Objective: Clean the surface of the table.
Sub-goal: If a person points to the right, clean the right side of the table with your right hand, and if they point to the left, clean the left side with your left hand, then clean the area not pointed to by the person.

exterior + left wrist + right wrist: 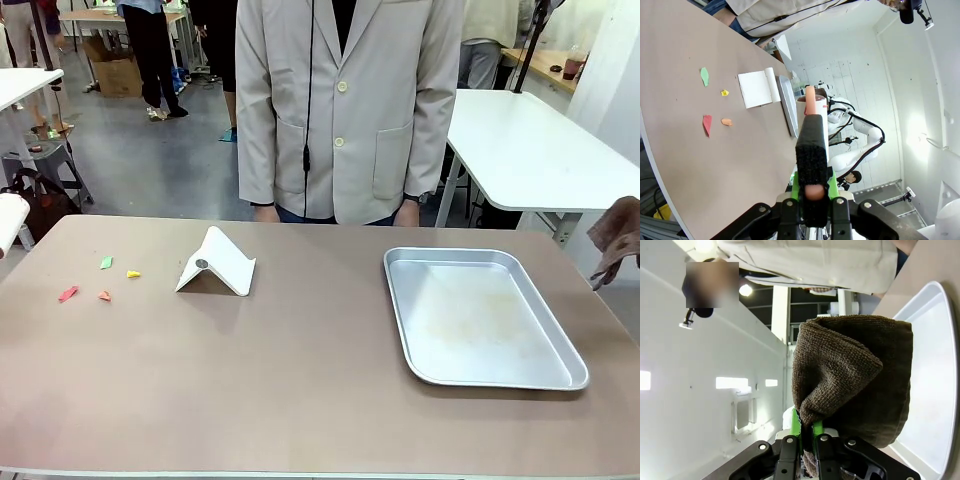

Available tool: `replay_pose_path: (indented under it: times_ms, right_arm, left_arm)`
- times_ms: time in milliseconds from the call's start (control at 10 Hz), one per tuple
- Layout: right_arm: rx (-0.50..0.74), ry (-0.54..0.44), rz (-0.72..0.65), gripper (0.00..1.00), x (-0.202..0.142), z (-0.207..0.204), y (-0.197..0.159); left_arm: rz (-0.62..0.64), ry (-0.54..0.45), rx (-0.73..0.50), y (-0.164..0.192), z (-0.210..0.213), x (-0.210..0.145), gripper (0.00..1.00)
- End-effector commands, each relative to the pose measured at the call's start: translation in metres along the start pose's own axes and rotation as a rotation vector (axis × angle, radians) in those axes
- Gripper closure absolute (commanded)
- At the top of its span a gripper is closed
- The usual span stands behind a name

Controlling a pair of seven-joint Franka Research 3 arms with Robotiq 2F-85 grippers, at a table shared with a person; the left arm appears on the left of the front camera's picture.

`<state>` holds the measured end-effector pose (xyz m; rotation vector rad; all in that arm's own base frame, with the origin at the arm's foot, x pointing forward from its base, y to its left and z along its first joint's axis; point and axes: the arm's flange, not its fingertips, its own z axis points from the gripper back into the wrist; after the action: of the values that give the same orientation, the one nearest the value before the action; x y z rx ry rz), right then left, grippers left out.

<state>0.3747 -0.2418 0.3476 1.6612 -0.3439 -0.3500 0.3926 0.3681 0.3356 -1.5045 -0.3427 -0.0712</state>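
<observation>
On the left side, L gripper (812, 192) is clamped on a black foam block (811, 150), w/ the table (300, 400) spreading ahead of it. Coloured paper scraps (104, 295), a white folded stand (215, 265) and a silver tray (480, 320) sit on the tabletop. Just off the table's right edge, R gripper (807, 432) pinches a brown cloth (855, 375).

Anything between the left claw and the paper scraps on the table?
Nothing visible. The left claw, shut on a black foam brush, has bare table up to the paper scraps; the white scoop and metal tray lie beyond them.
</observation>
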Motion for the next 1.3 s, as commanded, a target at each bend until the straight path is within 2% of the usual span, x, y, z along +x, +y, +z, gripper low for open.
replay_pose_path:
  times_ms: [0, 1200]
  right_arm:
    - [0.0, -0.001, 0.008, 0.9, -0.0002, 0.0007, 0.0036]
    - [0.0, -0.001, 0.008, 0.9, -0.0002, 0.0007, 0.0036]
  left_arm:
    - [-0.021, -0.006, -0.023, -0.0037, 0.001, -0.001, 1.0]
    - [-0.021, -0.006, -0.023, -0.0037, 0.001, -0.001, 1.0]
